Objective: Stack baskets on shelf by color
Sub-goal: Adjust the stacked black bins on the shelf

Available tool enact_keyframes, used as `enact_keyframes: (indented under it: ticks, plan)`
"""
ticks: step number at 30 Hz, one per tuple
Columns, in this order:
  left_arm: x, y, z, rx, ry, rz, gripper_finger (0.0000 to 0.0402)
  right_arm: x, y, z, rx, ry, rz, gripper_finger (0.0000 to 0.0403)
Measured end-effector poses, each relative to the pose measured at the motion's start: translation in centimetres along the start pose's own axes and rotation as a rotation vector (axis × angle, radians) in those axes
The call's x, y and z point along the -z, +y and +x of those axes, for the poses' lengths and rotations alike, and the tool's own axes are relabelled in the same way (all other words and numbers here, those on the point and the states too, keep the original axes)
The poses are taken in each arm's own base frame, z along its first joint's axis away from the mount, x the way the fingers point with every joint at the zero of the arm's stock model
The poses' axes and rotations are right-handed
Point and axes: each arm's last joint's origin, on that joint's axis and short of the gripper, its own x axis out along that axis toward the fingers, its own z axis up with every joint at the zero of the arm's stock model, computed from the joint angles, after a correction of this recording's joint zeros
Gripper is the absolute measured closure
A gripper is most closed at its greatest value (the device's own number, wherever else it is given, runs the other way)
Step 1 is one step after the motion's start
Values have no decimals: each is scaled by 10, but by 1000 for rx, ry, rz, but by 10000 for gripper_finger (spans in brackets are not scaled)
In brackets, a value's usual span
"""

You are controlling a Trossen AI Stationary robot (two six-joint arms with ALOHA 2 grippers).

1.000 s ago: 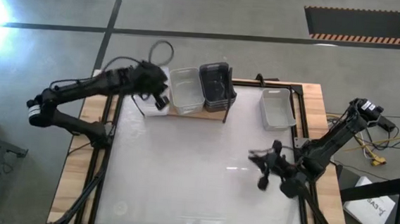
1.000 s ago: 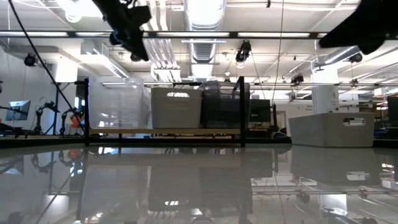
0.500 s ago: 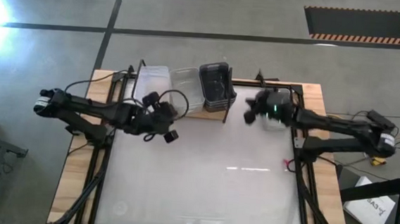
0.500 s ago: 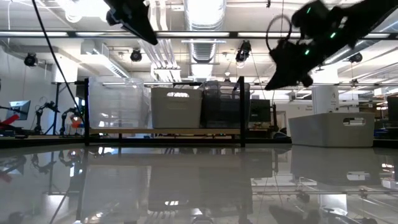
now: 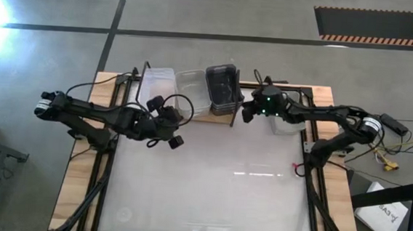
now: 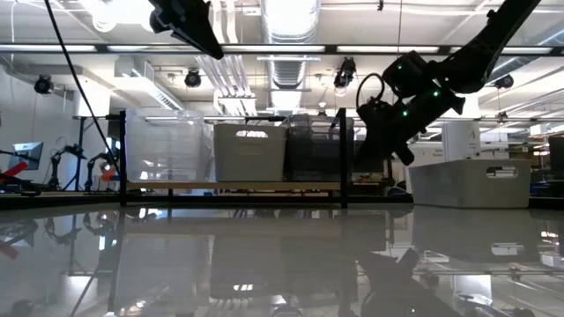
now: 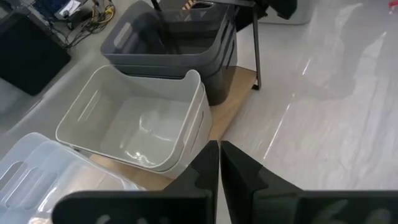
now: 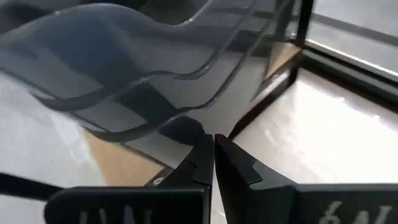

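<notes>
The shelf (image 5: 224, 117) stands at the table's far edge. On its board (image 7: 235, 102) sit, from left to right, a translucent white basket (image 5: 158, 81), a light grey one (image 5: 191, 92) and a dark grey stack (image 5: 222, 84). Another light grey basket (image 6: 471, 180) rests on the table to the right of the shelf. My left gripper (image 5: 174, 136) hovers shut in front of the shelf, pointing at the light grey basket (image 7: 134, 124). My right gripper (image 5: 246, 112) is shut at the shelf's right end, close beside the dark grey basket (image 8: 124, 62). My right gripper's shut fingertips (image 8: 208, 140) stand close to the dark grey basket's lower wall (image 8: 186, 127), slanting down from the table's right. Whether they touch it I cannot tell.
The shelf's black upright rods (image 8: 305, 22) rise beside my right gripper. The glossy white tabletop (image 5: 209, 188) stretches out in front of the shelf. Wooden strips (image 5: 334, 117) edge the table. Cables loop over my left arm (image 5: 182, 103).
My left gripper has swung from over the shelf's left end toward the table's near edge, in front of the shelf, and then kept still. My right gripper has swept from the near right of the table to the shelf's right end, sinking a little. The baskets have stayed put.
</notes>
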Motion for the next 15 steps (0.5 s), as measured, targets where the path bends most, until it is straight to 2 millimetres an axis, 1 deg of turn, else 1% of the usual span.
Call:
enact_keyframes:
  ticks: [3,8,12,15]
  plan:
    - [0,0,0,0,0,0,402,2,12,1,-32,8,-20,394]
    - [0,0,0,1,-1,-1,402,2,34,-5,-103,-6,-53,394]
    - [0,0,0,1,-2,-1,402,2,41,-7,-124,5,-57,394]
    - [0,0,0,2,-4,-3,402,1,42,-10,-112,8,-61,394]
